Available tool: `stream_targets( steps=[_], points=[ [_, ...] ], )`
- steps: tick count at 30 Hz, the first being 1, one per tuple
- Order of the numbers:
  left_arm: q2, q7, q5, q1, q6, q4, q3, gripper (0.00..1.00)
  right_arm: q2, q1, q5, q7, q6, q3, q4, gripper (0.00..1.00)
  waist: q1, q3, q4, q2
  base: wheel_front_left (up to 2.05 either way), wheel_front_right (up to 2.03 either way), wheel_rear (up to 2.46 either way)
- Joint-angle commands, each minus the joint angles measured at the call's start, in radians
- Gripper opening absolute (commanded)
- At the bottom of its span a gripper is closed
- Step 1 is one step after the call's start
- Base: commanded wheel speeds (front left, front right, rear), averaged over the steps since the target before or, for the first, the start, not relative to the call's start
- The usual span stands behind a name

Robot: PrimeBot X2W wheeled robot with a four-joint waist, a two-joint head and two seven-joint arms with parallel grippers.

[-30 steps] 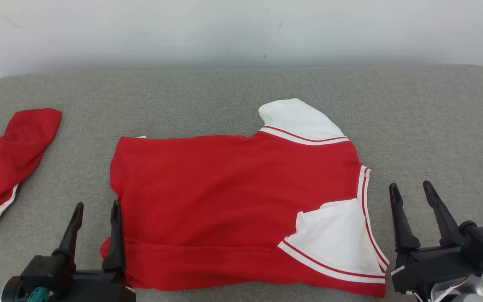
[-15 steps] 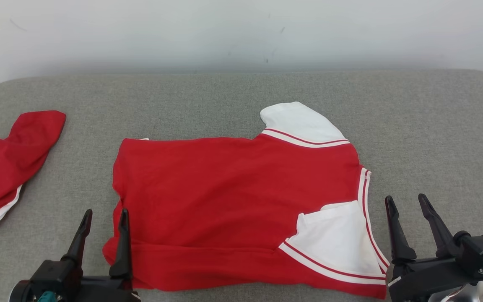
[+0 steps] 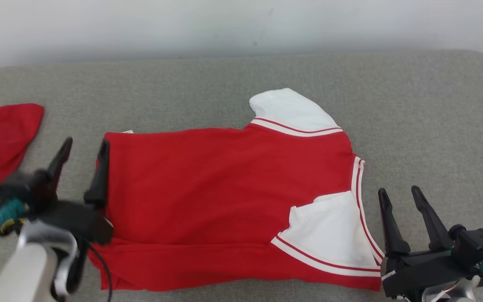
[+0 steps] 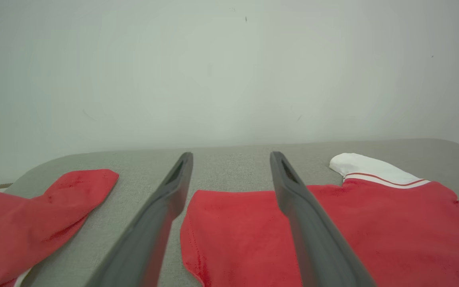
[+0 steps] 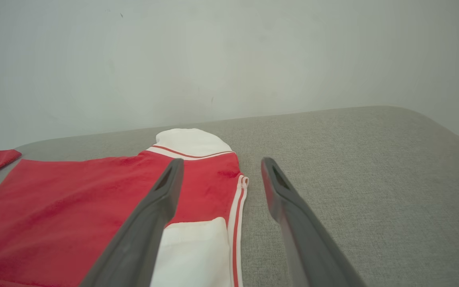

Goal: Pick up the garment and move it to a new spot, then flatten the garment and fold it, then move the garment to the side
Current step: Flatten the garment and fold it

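Note:
The garment point(image 3: 224, 193) is a red shirt with white sleeves and striped trim, lying with only its near side and sleeve folded in on the grey cushion point(image 3: 413, 109). It also appears as the red garment point(image 4: 333, 231) in the left wrist view and the garment point(image 5: 74, 207) in the right wrist view. My left gripper point(image 3: 84, 144) is open and raised above the garment's left edge, holding nothing. My right gripper point(image 3: 398, 193) stands open just right of the striped hem, raised above the cushion, also empty.
A second red cloth point(image 3: 2, 142) with white trim lies at the cushion's far left, seen too as the red cloth point(image 4: 34, 223). A pale wall point(image 3: 241, 25) rises behind the cushion. Bare grey surface stretches to the right and behind the garment.
My left gripper has lifted and moved forward along the garment's left edge, its pale forearm now in sight. The head camera has shifted slightly. The right gripper has barely moved.

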Motion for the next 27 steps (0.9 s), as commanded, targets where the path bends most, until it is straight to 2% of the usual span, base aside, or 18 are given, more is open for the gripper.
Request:
stream_targets(
  steps=[1, 6, 8, 12, 21, 22, 24, 25, 27],
  points=[
    [0.017, 0.038, -0.023, -0.057, -0.025, 0.035, 0.0, 1.0, 0.002, -0.015, 0.006, -0.01, -0.001, 0.002, -0.001, 1.0, 0.0, 0.053, -0.04, 0.0, 0.0, 0.0, 0.0],
    [0.054, 0.175, -0.091, -0.205, -0.103, 0.18, 0.003, 1.0, 0.009, -0.048, 0.02, -0.038, -0.001, 0.012, 0.018, 1.0, 0.0, 0.125, -0.086, 0.0, 0.0, 0.0, 0.0],
    [0.059, 0.193, -0.098, -0.226, -0.112, 0.208, 0.005, 1.0, 0.01, -0.055, 0.021, -0.046, -0.001, 0.016, 0.024, 1.0, 0.0, 0.136, -0.094, 0.0, 0.0, 0.0, 0.0],
    [0.076, 0.284, -0.175, -0.29, -0.158, 0.363, 0.023, 1.0, 0.014, -0.089, 0.036, -0.083, -0.001, 0.03, 0.07, 1.0, 0.0, 0.171, -0.116, 0.0, 0.0, 0.0, 0.0],
    [0.082, 0.313, -0.206, -0.322, -0.171, 0.448, 0.03, 1.0, 0.008, -0.128, 0.047, -0.102, -0.001, 0.042, 0.103, 1.0, 0.0, 0.186, -0.117, 0.0, 0.0, 0.0, 0.0],
    [0.08, 0.307, -0.208, -0.324, -0.17, 0.45, 0.035, 0.9, 0.006, -0.135, 0.049, -0.104, -0.001, 0.038, 0.104, 1.0, 0.0, 0.187, -0.117, 0.0, 0.0, 0.0, 0.0],
    [0.081, 0.296, -0.204, -0.329, -0.17, 0.451, 0.033, 0.08, -0.002, -0.155, 0.054, -0.108, -0.001, 0.026, 0.106, 1.0, 0.0, 0.19, -0.117, 0.0, 0.0, 0.0, 0.0],
    [0.08, 0.291, -0.203, -0.331, -0.17, 0.449, 0.034, 0.0, -0.007, -0.172, 0.059, -0.107, -0.001, 0.017, 0.109, 1.0, 0.0, 0.191, -0.117, 0.0, 0.0, 0.0, 0.0],
    [0.077, 0.281, -0.199, -0.337, -0.166, 0.442, 0.032, 0.0, -0.023, -0.221, 0.067, -0.106, -0.001, -0.001, 0.116, 1.0, 0.0, 0.198, -0.114, 0.0, 0.0, 0.0, 0.0]
  ],
)
